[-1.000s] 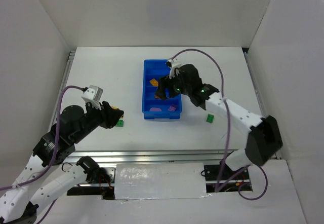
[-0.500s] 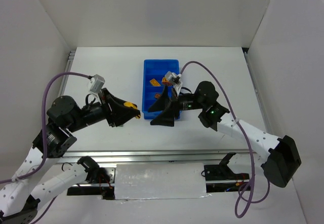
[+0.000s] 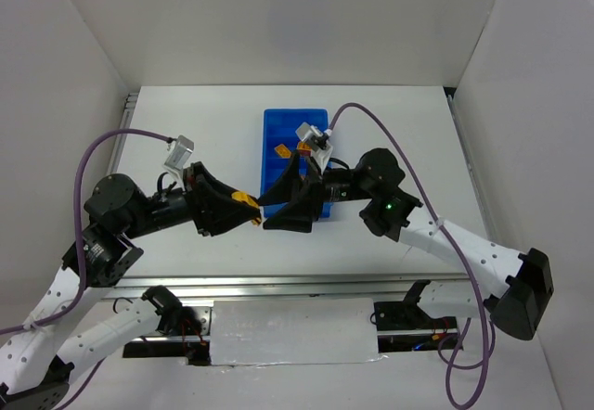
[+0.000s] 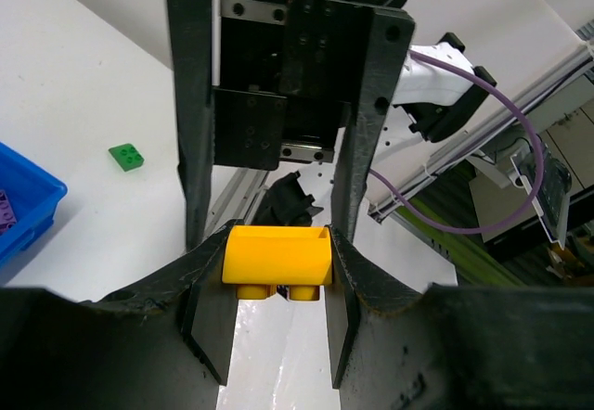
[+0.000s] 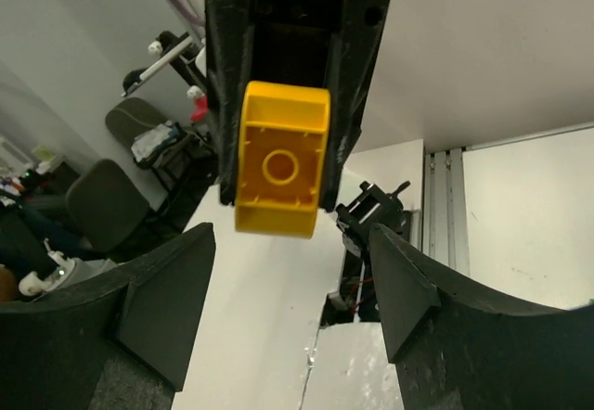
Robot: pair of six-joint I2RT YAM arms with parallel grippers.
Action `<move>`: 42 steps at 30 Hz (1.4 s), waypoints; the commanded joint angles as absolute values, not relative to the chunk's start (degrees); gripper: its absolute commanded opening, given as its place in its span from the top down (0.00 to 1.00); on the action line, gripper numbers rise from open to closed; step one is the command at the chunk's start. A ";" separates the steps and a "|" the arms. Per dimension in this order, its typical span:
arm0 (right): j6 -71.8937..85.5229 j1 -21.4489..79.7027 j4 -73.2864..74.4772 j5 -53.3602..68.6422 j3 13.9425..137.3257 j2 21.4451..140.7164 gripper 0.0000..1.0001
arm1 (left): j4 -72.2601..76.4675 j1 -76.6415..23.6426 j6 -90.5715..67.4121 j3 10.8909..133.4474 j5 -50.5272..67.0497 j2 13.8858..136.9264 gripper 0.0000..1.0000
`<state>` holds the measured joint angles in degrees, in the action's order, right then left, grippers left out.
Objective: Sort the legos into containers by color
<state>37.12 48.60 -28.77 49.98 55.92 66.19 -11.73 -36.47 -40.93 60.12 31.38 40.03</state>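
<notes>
walls [image 3: 278,20]: white panels | table [image 3: 186,122]: white | beyond: dark office chairs [image 5: 102,211]

White perforated links, black joints seen on left arm [image 3: 56,301], right arm [image 3: 473,252]. Purple cables [image 3: 130,132] attached. Left hand [image 4: 277,266], right hand [image 3: 264,214] black.

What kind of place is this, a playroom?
More likely a robot lab. A left arm and a right arm are bolted to a white table boxed in by plain white walls. Office chairs stand behind. The lego and blue tray look like practice things.
</notes>
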 commanded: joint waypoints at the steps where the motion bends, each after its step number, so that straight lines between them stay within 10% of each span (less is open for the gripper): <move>1: 38.58 49.48 -30.06 47.46 58.97 67.67 0.26 | -7.12 -36.39 -42.10 60.03 34.19 40.25 1.00; 11: 41.48 50.62 -32.60 49.83 61.52 70.05 0.41 | -8.00 -36.39 -40.43 59.86 34.45 39.90 1.00; 17: 42.36 51.33 -34.44 50.18 61.26 70.49 0.66 | -7.21 -36.39 -40.69 59.33 35.68 39.81 1.00; 21: 45.26 51.77 -38.84 51.33 60.56 70.75 1.00 | -7.29 -36.39 -40.34 59.06 35.07 39.73 1.00; 24: 46.05 51.94 -41.57 51.68 59.77 70.58 1.00 | -7.82 -36.39 -39.99 58.98 33.93 39.11 0.89; 26: 45.62 52.03 -41.49 51.59 59.33 70.49 1.00 | -8.26 -36.39 -39.90 58.80 32.44 38.24 0.47; 27: 45.27 52.03 -41.22 51.50 59.24 70.49 1.00 | -8.52 -36.39 -39.99 58.80 31.65 37.88 0.03; 42: 29.02 48.18 -20.32 37.02 58.09 72.33 1.00 | -25.74 -36.39 -36.22 69.51 0.27 36.13 0.01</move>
